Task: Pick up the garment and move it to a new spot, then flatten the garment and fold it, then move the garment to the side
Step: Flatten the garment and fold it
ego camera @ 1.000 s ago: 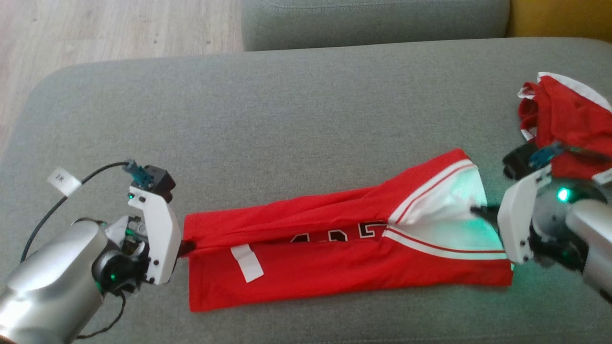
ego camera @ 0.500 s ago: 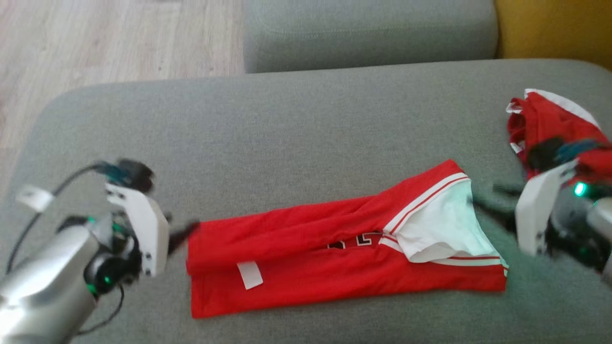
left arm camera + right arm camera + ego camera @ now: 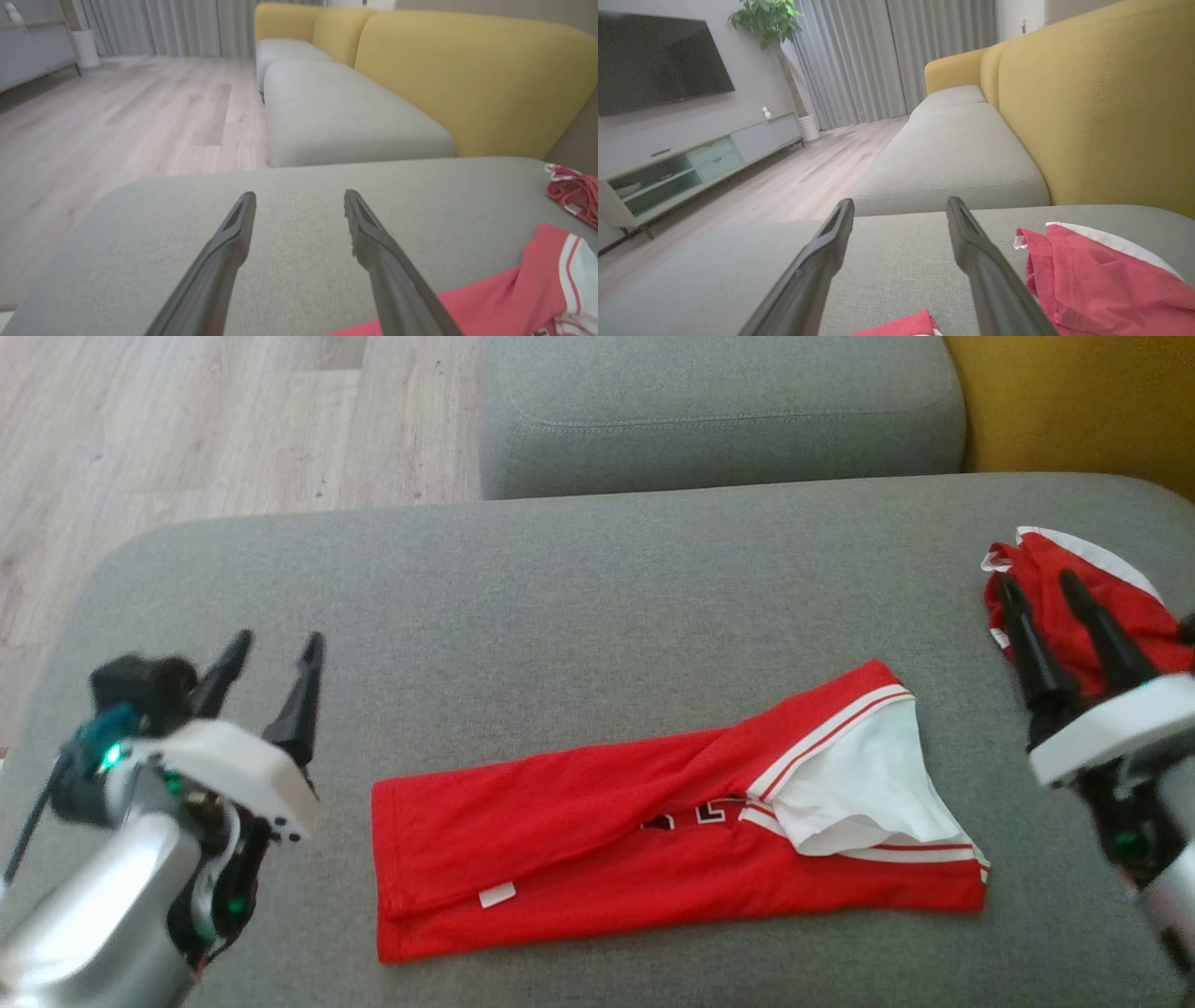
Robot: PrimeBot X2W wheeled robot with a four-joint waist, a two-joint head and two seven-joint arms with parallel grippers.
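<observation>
Both ends of the garment (image 3: 597, 840) have been let go; left gripper (image 3: 280, 640) and right gripper (image 3: 1035, 579) are held wide apart, so the fold is kept.

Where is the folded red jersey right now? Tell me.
In the head view the folded red jersey lies on the grey cushion, low and centre, between the left gripper and right gripper.
</observation>
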